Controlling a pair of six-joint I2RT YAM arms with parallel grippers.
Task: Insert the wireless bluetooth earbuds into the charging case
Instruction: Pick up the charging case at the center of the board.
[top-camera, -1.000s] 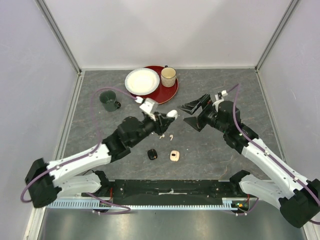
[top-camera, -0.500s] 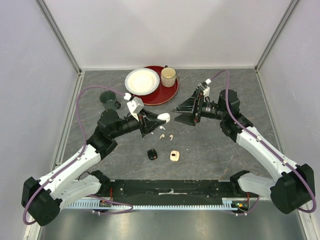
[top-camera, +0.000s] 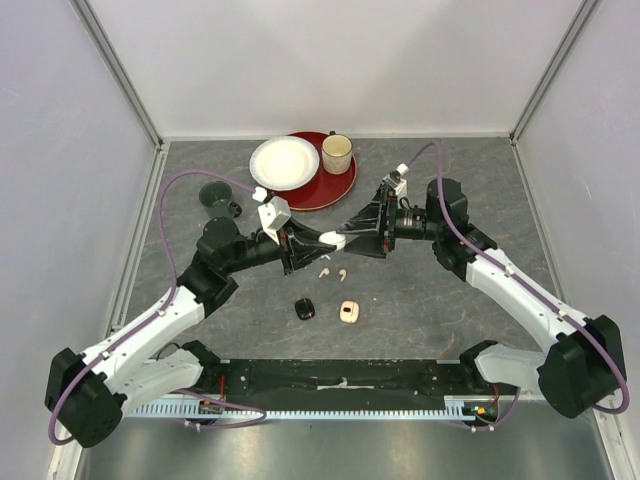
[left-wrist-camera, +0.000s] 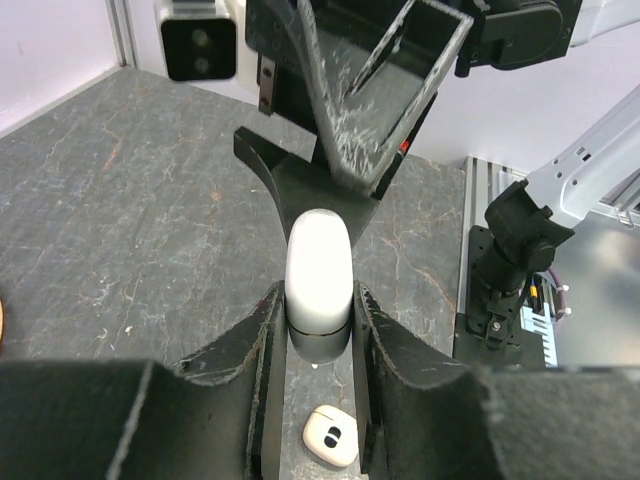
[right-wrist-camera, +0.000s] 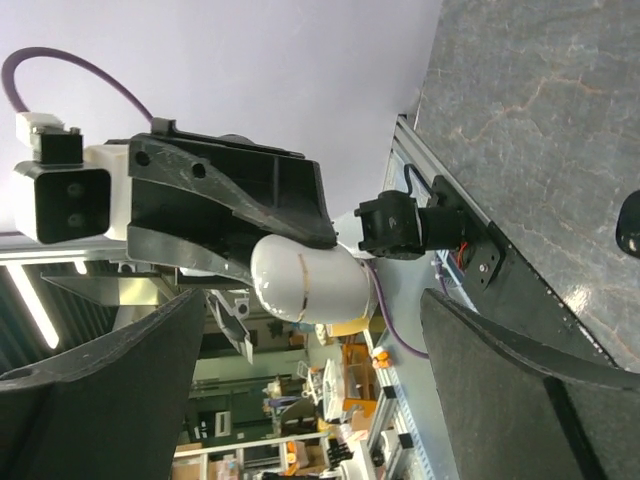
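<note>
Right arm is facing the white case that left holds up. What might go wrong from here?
1. The left gripper pinches only one end of the white case; a nudge from the open right gripper may twist it loose.
2. A dropped case would likely land near the white earbuds lying below and scatter them.

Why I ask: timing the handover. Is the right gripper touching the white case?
Apart. Right wrist view: white case sits between the right gripper's open fingers, gaps both sides.
</note>
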